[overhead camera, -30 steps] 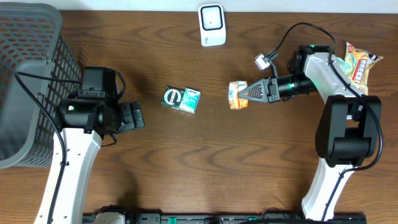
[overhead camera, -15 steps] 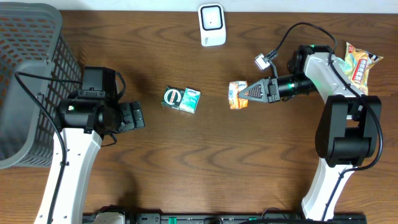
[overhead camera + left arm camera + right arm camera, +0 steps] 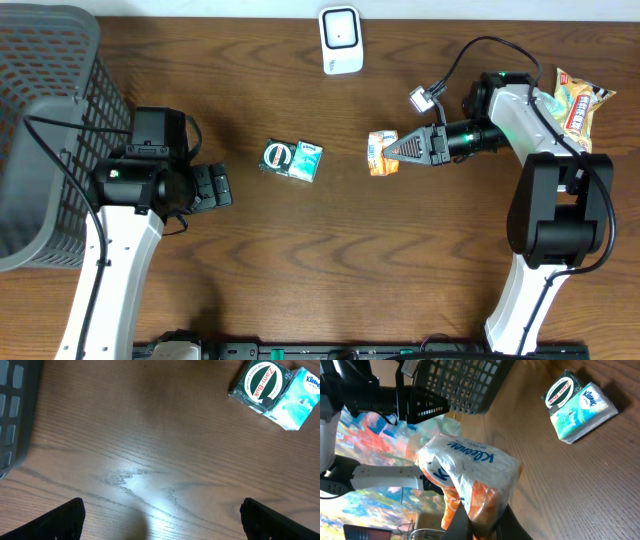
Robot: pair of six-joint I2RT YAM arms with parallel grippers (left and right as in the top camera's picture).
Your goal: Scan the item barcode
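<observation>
Nearest you, your left hand hangs released over the desk beside the basket; leave it parked there. Further out, your right hand is clenched on the lower edge of the orange-and-white Kleenex pack, right of the desk's centre. I'd judge the step to be presenting that pack to the white scanner at the far edge. Carry it up and across without sweeping over the green tin and tissue pack. No barcode shows on any face I can see, so roll the wrist slowly before the scanner's window. Don't slacken: the grip takes only an edge.
</observation>
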